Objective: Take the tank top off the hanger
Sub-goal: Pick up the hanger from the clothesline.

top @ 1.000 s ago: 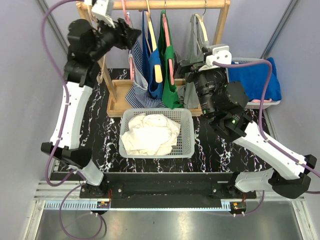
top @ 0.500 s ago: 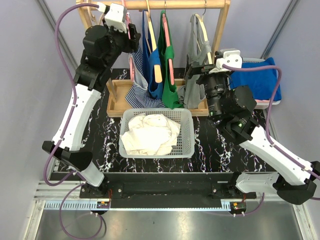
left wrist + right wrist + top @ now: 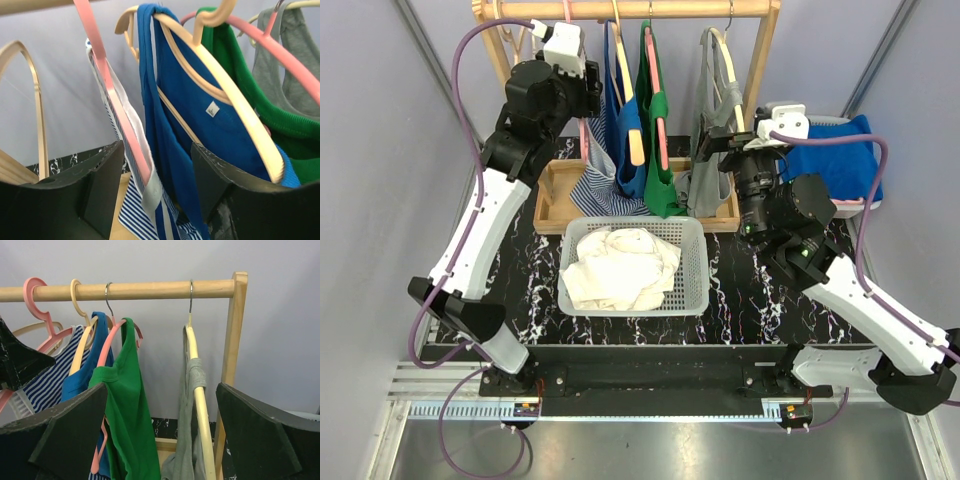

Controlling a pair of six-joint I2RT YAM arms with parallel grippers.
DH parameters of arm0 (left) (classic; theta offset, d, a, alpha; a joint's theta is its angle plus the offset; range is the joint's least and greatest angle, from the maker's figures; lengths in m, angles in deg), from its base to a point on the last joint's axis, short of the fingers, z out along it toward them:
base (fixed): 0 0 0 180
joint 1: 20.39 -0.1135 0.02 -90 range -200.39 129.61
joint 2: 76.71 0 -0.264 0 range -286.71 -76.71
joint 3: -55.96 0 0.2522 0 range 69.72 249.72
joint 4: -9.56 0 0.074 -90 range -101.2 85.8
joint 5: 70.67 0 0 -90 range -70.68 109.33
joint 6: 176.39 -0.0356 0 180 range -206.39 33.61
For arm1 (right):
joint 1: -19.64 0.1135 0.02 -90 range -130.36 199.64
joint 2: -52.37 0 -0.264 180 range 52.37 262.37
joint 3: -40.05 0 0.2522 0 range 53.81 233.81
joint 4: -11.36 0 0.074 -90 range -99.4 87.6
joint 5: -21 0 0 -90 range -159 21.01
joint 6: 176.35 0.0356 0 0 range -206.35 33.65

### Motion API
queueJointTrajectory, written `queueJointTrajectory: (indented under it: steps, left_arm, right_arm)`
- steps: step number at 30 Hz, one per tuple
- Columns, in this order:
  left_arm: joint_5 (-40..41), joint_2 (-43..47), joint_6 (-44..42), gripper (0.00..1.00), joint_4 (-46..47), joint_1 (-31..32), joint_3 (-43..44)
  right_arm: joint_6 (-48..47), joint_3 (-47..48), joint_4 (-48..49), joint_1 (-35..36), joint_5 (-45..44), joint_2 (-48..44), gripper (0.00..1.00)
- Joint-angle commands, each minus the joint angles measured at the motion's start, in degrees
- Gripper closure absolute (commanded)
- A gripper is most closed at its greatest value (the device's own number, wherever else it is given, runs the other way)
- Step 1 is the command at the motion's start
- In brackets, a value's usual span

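Note:
Several tank tops hang on a wooden rack: a blue-and-white striped one (image 3: 605, 188) on a pink hanger (image 3: 107, 75), a blue one (image 3: 195, 110), a green one (image 3: 127, 405) and a grey one (image 3: 192, 455) on a cream hanger (image 3: 200, 405). My left gripper (image 3: 157, 150) is open, its jaws either side of the pink hanger's arm and the striped top's grey-edged strap (image 3: 150, 192); in the top view it (image 3: 588, 92) is high at the rack's left. My right gripper (image 3: 162, 390) is open and empty, facing the green and grey tops from the front (image 3: 722, 143).
The rack's rod (image 3: 150, 290) and right post (image 3: 232, 340) stand close behind the hangers. A white mesh basket (image 3: 566, 272) holding white cloth (image 3: 620, 265) sits in front of the rack. A blue cloth (image 3: 835, 160) lies in a tray at the right.
My left gripper has moved down and turned at the pink hanger with the striped top. My right gripper has moved to the right, across the front of the grey top.

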Motion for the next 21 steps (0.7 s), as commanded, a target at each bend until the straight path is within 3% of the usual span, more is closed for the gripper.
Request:
queueJointTrajectory:
  steps: [1, 5, 7, 16, 20, 21]
  left_arm:
    - [1.4, -0.4, 1.2, 0.41, 0.1, 0.0, 0.0]
    - [1.1, -1.4, 1.3, 0.55, -1.4, 0.0, 0.8]
    - [1.3, -2.1, 1.3, 0.67, -1.5, -0.1, 1.2]
    - [0.7, -3.1, 1.2, 0.83, -2.5, -1.5, 1.7]
    - [0.9, -3.4, 1.2, 1.00, -2.0, -1.5, 3.7]
    - [1.0, -3.2, 1.0, 1.00, -1.8, -1.6, 4.4]
  right_arm:
    - [1.4, -0.6, 0.8, -0.4, -1.5, -2.4, 0.00]
    - [1.4, -1.1, 0.8, -0.6, -1.7, -3.0, 0.00]
    - [1.4, -1.2, 0.8, -0.6, -1.9, -3.0, 0.00]
    - [1.1, -1.6, 1.3, -0.7, -2.3, -4.0, 0.00]
    - [1.2, -1.7, 1.3, -0.6, -2.0, -3.7, 0.00]
    - [1.4, -1.8, 1.3, -0.7, -1.8, -3.7, 0.00]
